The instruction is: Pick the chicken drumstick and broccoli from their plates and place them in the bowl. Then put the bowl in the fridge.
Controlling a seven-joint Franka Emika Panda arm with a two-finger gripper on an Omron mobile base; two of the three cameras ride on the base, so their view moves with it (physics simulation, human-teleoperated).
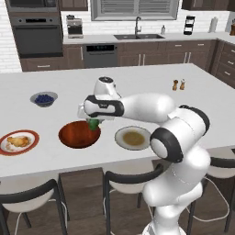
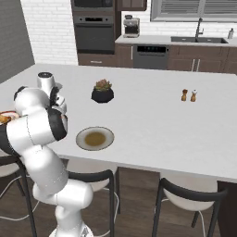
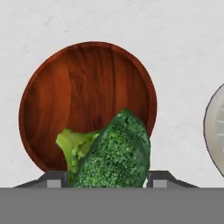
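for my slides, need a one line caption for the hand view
Gripper holding a dark green broccoli above the empty reddish-brown wooden bowl on the white counter.

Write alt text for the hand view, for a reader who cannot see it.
A piece of broccoli sits between the gripper's two dark fingertips, held above the near edge of an empty reddish-brown wooden bowl on a pale counter. The curved edge of a grey plate shows at the right.

White brick walls (image 1: 4,36), dark wood cabinets (image 1: 142,54), a window (image 1: 135,9), a white island (image 1: 137,87) and 3 stools (image 1: 27,202).
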